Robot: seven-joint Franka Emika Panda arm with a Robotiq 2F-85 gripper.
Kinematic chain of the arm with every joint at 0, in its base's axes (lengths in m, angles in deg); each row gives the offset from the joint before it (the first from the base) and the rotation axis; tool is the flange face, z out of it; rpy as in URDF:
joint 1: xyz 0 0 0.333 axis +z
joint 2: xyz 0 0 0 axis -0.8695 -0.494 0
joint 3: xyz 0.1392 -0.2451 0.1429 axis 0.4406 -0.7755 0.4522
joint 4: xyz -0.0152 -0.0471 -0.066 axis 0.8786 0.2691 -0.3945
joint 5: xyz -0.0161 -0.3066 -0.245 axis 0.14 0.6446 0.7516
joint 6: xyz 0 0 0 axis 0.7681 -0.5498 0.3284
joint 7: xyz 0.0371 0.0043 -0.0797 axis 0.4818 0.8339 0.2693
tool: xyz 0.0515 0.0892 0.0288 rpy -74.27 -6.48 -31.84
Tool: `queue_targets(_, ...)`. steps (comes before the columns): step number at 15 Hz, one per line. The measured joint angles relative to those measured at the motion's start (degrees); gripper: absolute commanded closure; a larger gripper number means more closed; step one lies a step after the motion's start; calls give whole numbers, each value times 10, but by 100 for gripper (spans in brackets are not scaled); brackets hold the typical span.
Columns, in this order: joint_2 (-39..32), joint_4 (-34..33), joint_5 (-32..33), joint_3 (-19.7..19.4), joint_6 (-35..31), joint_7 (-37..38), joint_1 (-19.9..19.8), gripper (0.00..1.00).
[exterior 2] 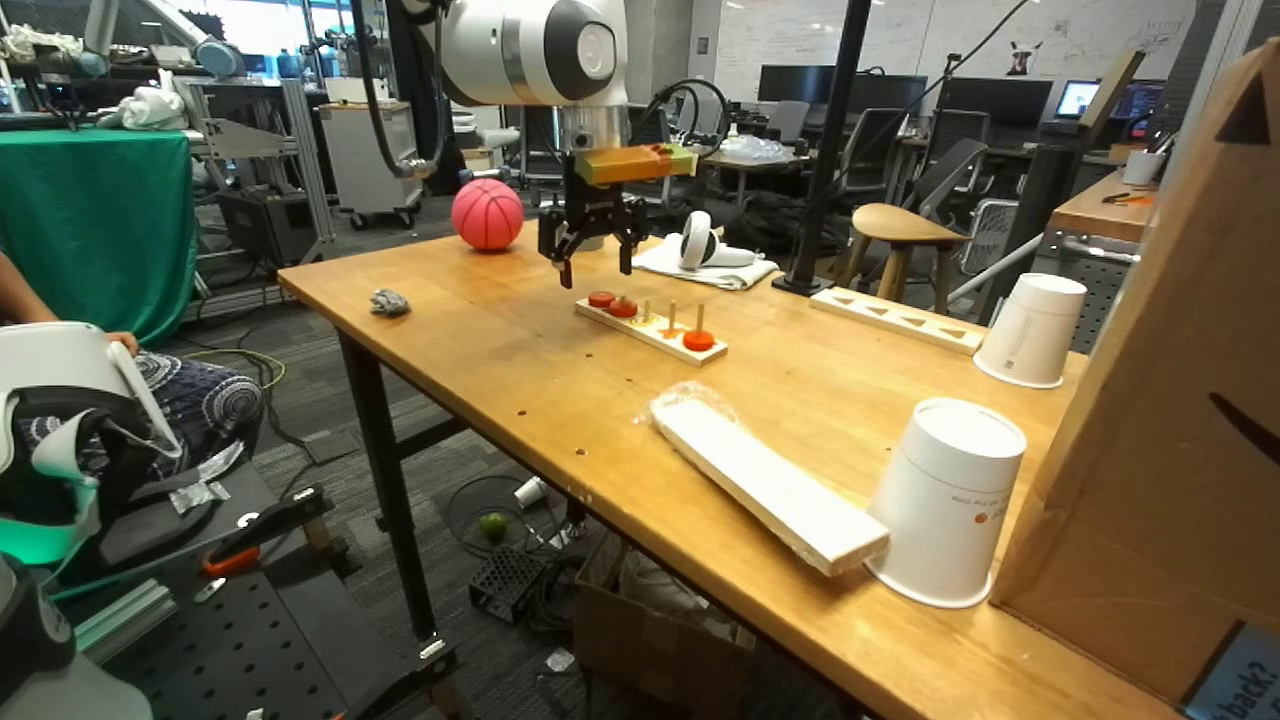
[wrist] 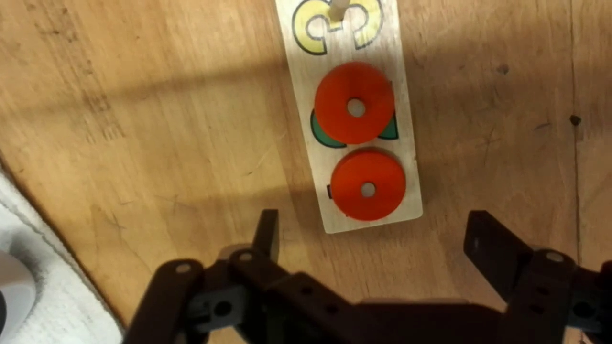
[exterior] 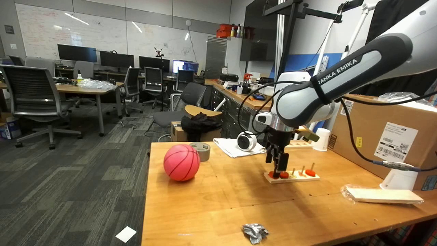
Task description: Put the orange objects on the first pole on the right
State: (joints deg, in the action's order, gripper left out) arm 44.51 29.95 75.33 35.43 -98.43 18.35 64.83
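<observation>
A narrow wooden board with printed numbers and upright poles lies on the table. Orange discs are the orange objects: two sit at the board's low end, the end disc and its neighbour, each with a peg top showing in its hole. Another orange disc rests at the base of the tall rightmost pole in both exterior views. Between them, the pole by the yellow 3 carries no disc. My gripper hovers above the low end, wide open, nothing between its fingers.
A pink ball and tape roll stand at the table's far end. Also there: a headset on white cloth, a wrapped wooden piece, white cups, crumpled foil and a large cardboard box.
</observation>
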Motion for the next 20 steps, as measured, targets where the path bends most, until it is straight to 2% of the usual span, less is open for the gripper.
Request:
queue_targets(6,0,17,0,0,0,0,-1,1)
queue_targets(8,0,18,0,0,0,0,-1,18)
queue_targets(9,0,19,0,0,0,0,-1,32)
queue_targets(15,0,21,0,0,0,0,-4,78)
queue_targets(16,1,21,0,0,0,0,-5,83)
queue_targets(20,1,21,0,0,0,0,-6,83)
